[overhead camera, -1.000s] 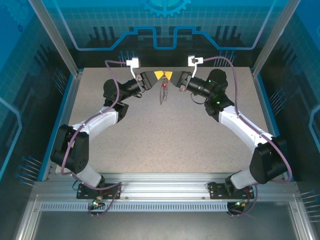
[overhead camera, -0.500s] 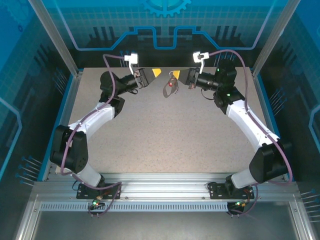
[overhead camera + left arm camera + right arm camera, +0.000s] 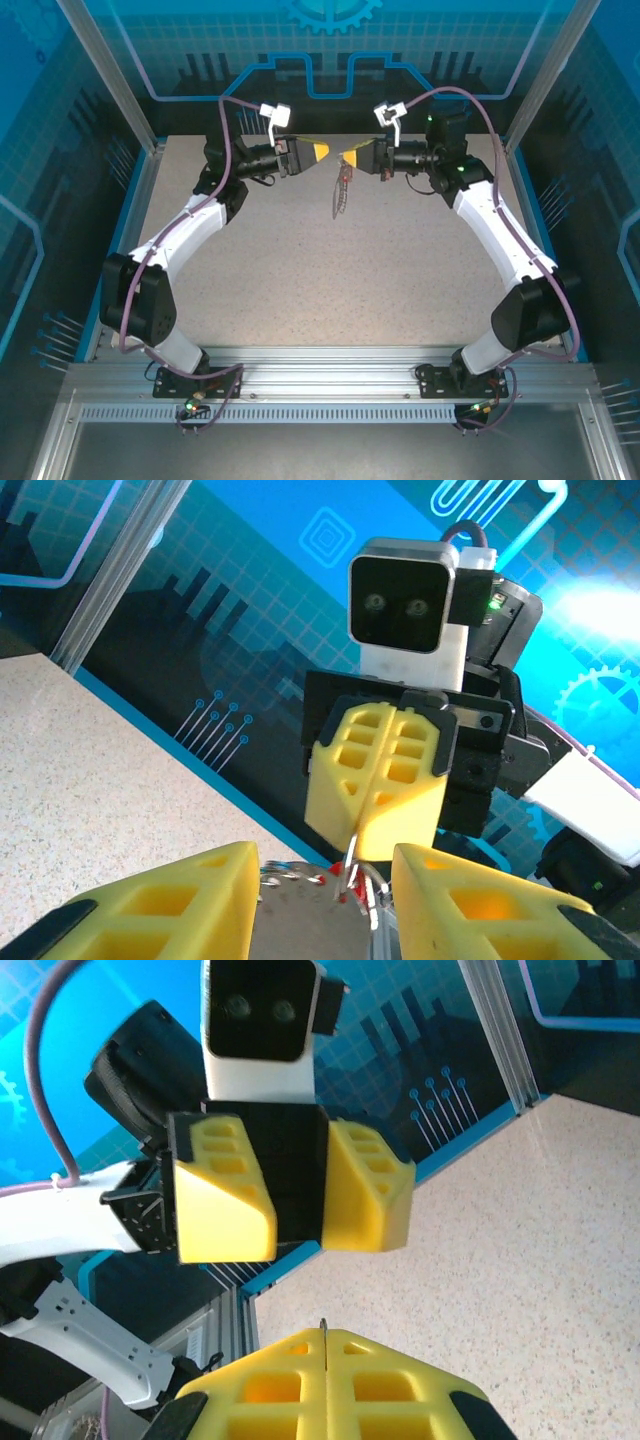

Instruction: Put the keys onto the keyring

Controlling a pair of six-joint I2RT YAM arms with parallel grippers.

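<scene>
The keyring [image 3: 343, 195] is held dangling near the surface's [image 3: 350, 290] far edge by the closed right gripper [image 3: 348, 159], faced by the parted left gripper [image 3: 322, 151]; whether the red key [image 3: 348, 885] is threaded cannot be told.

A speckled beige table [image 3: 330, 290] stands before a blue patterned back wall [image 3: 400, 40].

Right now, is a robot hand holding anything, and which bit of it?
The right hand pinches the keyring by its top end, so the rest dangles below. The left hand is open, holding nothing.
</scene>
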